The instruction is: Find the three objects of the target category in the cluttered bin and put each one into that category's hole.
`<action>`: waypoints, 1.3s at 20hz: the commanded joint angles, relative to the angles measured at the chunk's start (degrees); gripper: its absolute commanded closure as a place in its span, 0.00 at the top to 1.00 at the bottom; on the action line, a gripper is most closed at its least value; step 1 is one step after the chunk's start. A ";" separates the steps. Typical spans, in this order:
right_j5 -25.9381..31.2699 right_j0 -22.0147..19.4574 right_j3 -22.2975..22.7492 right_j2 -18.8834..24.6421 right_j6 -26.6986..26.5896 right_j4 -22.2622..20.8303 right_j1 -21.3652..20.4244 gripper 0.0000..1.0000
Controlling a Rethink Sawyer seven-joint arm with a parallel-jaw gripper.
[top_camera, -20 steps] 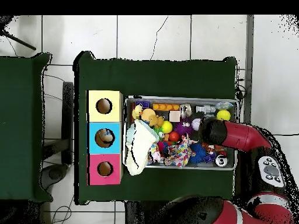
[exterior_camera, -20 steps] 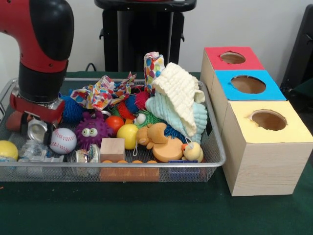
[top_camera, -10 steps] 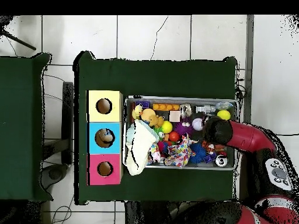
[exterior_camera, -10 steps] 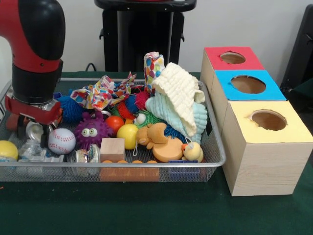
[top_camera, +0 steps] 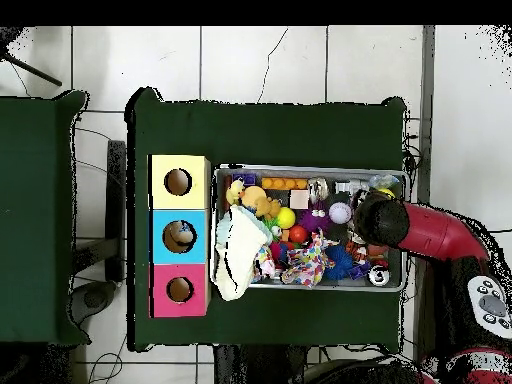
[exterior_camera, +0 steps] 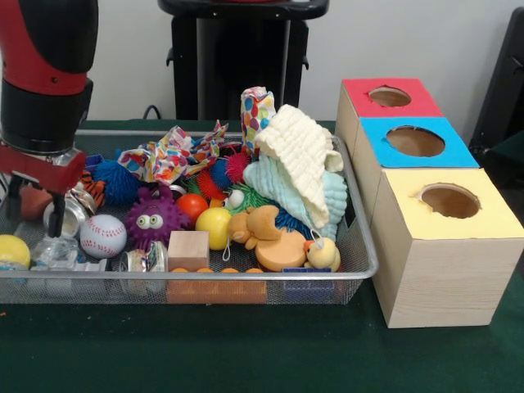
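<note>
- The cluttered bin stood on the green counter, just beside the three boxes with holes.
- The arm hung over the bin's end farthest from the boxes; searching appeared to be the step in hand.
- The end effector sat low among cans and a baseball; it was open, not clenched.
- The next move called for closing on an item.
- The overhead view alone showed something inside the blue hole; the front view showed the toys' heights.
</note>
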 commanded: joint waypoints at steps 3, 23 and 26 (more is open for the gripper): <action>3.72 0.34 0.76 5.79 -1.86 -0.62 0.62 1.00; 5.96 -0.92 -3.30 9.93 -4.72 -0.41 5.55 1.00; 7.03 -1.16 -4.45 10.57 -5.29 -0.31 6.37 1.00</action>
